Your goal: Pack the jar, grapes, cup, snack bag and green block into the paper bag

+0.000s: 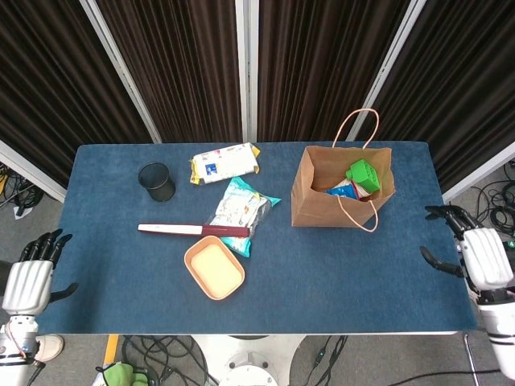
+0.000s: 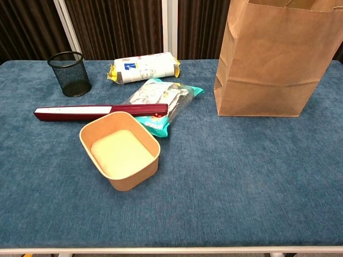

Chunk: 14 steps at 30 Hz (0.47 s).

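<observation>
One brown paper bag with looped handles stands upright toward the right rear of the blue cloth-covered table. Inside it, seen from above, sits one bright green plastic block, resting against a blue-printed packet deeper in the bag; a white and red item can also be made out beside the packet.

Out on the table there are two snack packets: one white and yellow wrapped pack near the back edge, with a small blue label whose writing is too small to read, and one teal and white crinkled snack bag lying flat at mid-table. One dark red and white flat bar lies across the teal bag's near end. Just in front of it sits one tan rounded paper tub, open-topped. One black wire-mesh cup stands upright at the left rear.

The right hand hangs off the table's right edge, well apart from the bag, fingers spread and holding nothing. The left hand hangs off the left front corner, fingers apart, likewise empty.
</observation>
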{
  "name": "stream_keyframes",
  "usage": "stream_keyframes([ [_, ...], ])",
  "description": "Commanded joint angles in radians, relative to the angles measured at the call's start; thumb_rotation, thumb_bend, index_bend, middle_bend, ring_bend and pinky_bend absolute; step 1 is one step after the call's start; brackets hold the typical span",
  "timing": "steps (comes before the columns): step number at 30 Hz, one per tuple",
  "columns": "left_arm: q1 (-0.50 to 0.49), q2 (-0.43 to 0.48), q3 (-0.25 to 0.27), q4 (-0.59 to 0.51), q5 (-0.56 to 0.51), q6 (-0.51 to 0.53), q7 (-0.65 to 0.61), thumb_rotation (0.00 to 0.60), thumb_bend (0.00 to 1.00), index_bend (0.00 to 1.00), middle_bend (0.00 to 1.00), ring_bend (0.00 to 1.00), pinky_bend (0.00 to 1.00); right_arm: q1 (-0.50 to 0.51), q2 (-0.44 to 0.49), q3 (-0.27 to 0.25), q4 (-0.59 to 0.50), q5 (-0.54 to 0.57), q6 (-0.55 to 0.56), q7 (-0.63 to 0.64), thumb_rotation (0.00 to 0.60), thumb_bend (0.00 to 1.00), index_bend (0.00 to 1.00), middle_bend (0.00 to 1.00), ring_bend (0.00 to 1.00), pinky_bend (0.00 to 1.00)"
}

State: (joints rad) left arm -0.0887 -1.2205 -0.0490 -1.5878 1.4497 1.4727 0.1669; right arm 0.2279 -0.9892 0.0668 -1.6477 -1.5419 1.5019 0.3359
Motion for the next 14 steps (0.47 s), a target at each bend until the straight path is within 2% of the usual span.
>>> stream_keyframes([
  [1, 0.003, -0.002, 0.001, 0.000, 0.008, 0.010, 0.008, 0.600, 0.07, 0.21, 0.20, 0.14, 0.18, -0.059, -0.016, -0.062, 0.022, -0.052, 0.038, -0.001, 0.600, 0.19, 0.21, 0.28, 0.12, 0.30],
  [5, 0.009, -0.005, 0.006, -0.004, 0.016, 0.023, 0.019, 0.600, 0.07, 0.21, 0.20, 0.14, 0.18, -0.097, -0.049, -0.106, 0.047, -0.075, 0.034, -0.092, 0.600, 0.19, 0.09, 0.16, 0.01, 0.17],
  [9, 0.013, -0.009, 0.010, -0.005, 0.017, 0.027, 0.031, 0.600, 0.07, 0.21, 0.20, 0.14, 0.18, -0.110, -0.087, -0.110, 0.057, -0.076, 0.029, -0.175, 0.600, 0.20, 0.01, 0.05, 0.00, 0.03],
  [14, 0.018, -0.018, 0.013, -0.001, 0.015, 0.031, 0.039, 0.600, 0.07, 0.21, 0.20, 0.14, 0.18, -0.122, -0.111, -0.108, 0.052, -0.055, 0.012, -0.226, 0.600, 0.21, 0.00, 0.01, 0.00, 0.00],
])
